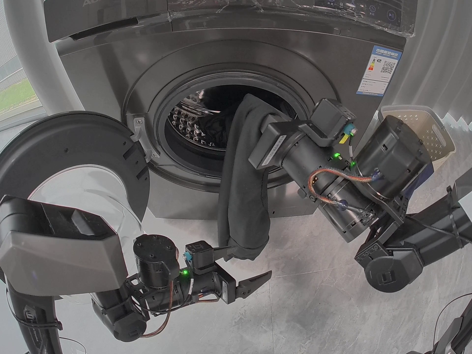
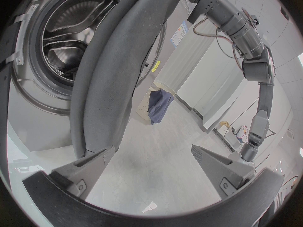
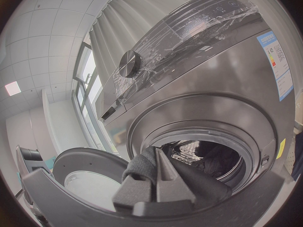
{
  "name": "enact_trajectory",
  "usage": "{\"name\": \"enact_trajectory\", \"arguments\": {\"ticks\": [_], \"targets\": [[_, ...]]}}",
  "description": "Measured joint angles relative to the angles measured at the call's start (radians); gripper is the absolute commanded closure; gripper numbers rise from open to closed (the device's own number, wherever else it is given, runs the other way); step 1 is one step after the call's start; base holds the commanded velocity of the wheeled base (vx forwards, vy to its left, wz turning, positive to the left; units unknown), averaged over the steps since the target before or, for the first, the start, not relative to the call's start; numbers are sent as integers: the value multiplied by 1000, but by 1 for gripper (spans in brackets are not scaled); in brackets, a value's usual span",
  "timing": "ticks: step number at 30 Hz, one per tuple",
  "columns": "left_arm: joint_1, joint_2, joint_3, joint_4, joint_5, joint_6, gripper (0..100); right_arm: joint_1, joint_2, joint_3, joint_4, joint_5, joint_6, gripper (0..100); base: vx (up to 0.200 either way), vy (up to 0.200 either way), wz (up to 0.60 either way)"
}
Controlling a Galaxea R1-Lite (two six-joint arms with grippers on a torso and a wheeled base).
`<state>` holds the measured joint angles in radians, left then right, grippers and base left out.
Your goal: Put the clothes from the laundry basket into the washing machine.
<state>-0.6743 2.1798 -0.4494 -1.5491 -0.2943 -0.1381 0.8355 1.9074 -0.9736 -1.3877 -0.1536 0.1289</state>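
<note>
Head view | dark garment [image 1: 243,183] is held clamped by right gripper [image 3: 151,169] at the drum mouth of the washing machine [image 1: 275,60] | its long axis is hung straight down the front | lower end is touched by left gripper [image 1: 251,262], jaws spread wide, nothing gripped; judged nearer for lifting.
</note>
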Motion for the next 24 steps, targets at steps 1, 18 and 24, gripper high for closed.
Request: {"name": "enact_trajectory", "arguments": {"ticks": [1, 18, 24], "targets": [[0, 10, -11, 0, 0, 0, 0, 0, 1, -2, 1, 0, 0, 100, 0, 0, 0], [10, 169, -274, 0, 83, -11, 0, 8, 4, 23, -10, -16, 6, 100, 0, 0, 0], [21, 230, -388, 0, 158, -14, 0, 14, 4, 30, -12, -27, 6, 100, 0, 0, 0]]}}
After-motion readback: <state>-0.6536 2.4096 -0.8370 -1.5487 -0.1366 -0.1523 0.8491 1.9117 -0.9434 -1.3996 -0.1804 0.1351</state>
